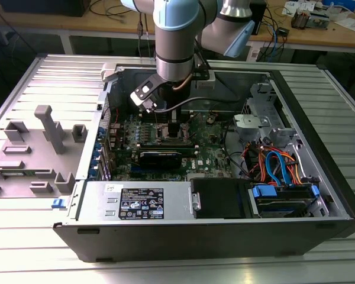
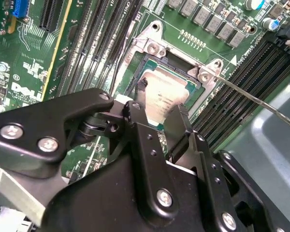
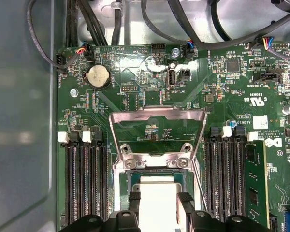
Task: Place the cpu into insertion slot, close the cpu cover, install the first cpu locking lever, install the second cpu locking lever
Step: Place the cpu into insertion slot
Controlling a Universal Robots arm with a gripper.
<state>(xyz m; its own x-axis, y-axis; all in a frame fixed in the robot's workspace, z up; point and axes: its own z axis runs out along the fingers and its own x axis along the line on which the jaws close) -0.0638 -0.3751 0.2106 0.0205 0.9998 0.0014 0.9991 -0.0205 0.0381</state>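
Observation:
My gripper reaches down into the open computer case over the green motherboard. In both wrist views its two black fingers flank the cpu, a silver-grey square chip, touching its opposite edges. The cpu lies flat in the insertion slot, whose black rim shows around it. The cpu cover, a silvery frame with a large cutout, is swung back on its hinge, away from the slot. A thin metal locking lever sticks out free beside the socket.
Rows of long black memory slots run on either side of the socket. A black card, a power supply and orange and blue cables also sit in the case. A grey fixture stands at the exterior view's left.

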